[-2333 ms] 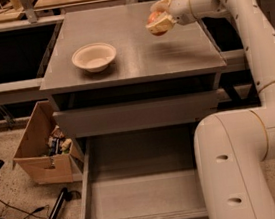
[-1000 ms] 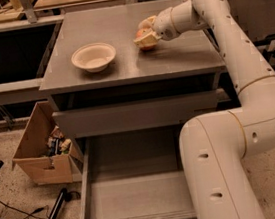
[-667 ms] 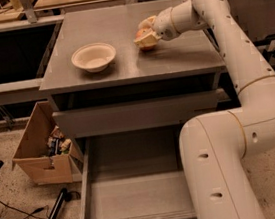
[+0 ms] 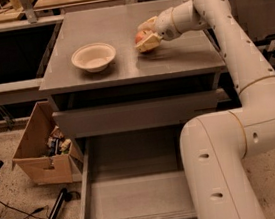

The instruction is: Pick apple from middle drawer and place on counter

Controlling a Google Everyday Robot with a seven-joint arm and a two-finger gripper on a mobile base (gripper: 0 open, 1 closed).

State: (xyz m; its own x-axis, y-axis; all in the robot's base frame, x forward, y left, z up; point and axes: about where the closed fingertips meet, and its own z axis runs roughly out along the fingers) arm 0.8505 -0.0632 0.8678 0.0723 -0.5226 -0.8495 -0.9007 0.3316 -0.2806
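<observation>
The apple [image 4: 139, 36], small and red with yellowish patches, is low over the grey counter [image 4: 111, 24], right of its middle; I cannot tell whether it touches the top. My gripper [image 4: 145, 35] reaches in from the right with its fingers opening around the apple. The middle drawer [image 4: 139, 197] below is pulled out wide, and its grey floor is bare. My white arm runs down the right side of the view and hides the drawer's right part.
A cream bowl [image 4: 94, 56] stands on the counter, left of the apple. A shallower grey drawer front [image 4: 138, 114] sits shut above the open drawer. A cardboard box [image 4: 41, 144] with clutter is on the floor at the left. Wooden benches run behind.
The gripper with the apple has moved left and lower over the counter since the earliest frame. Over the last second it has barely moved.
</observation>
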